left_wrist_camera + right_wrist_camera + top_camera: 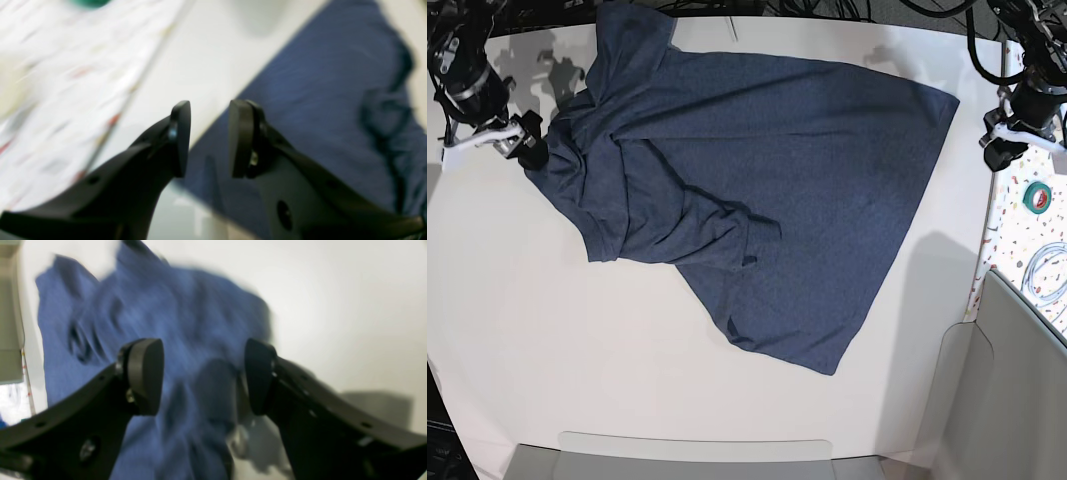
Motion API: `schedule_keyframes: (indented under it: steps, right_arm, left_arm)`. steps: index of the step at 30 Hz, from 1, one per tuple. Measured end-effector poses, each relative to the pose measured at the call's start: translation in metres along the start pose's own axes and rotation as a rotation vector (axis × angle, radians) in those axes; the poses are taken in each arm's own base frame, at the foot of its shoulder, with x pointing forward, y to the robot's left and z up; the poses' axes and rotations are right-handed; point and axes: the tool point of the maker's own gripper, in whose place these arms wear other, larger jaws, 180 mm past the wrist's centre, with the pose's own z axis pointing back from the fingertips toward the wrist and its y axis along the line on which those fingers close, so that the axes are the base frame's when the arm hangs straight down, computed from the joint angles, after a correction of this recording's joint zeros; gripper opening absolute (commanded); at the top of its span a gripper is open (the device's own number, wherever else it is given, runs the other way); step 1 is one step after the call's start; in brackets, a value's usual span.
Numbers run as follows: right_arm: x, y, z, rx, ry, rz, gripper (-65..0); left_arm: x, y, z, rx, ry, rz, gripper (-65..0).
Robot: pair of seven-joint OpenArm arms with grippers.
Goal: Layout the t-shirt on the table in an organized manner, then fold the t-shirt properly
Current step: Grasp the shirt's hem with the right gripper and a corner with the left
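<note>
Now layout step being worked: t-shirt (757, 190) lying half-spread on bench (547, 360), sleeve end bunched. Left tool (208, 138) & right tool (203, 376) both apart, nothing being held. Next: bunched side needing regrip, pull flat.

shirt (757, 190): lies on the table (547, 340), toward its far side, rumpled at base-view left
my right gripper (524, 143): at the shirt's left edge, over the rumpled part
my left gripper (1002, 148): beyond the shirt's right corner, apart from it
tape roll (1037, 196): just off the table's right edge
</note>
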Motion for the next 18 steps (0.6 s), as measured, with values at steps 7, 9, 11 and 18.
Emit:
schedule_keyframes:
  steps: [7, 9, 11, 18]
  right_arm:
    - [-0.003, 0.126, -0.098, 0.122, 0.066, 0.297, -26.7]
    - [0.001, 0.157, -0.117, 0.134, 0.071, 0.383, -26.7]
    - [0.006, 0.183, -0.128, 0.184, 0.076, 0.409, -26.7]
    - [0.017, 0.188, -0.162, 0.209, 0.146, 0.582, -26.7]
  left_arm:
    - [-0.029, -0.070, -0.032, -0.186, 0.125, -0.096, -47.2]
    - [-0.040, -0.085, -0.040, -0.228, 0.165, -0.115, -47.2]
    - [-0.051, -0.096, -0.043, -0.258, 0.200, -0.126, -47.2]
    - [-0.073, -0.082, -0.057, -0.234, 0.280, -0.076, -47.2]
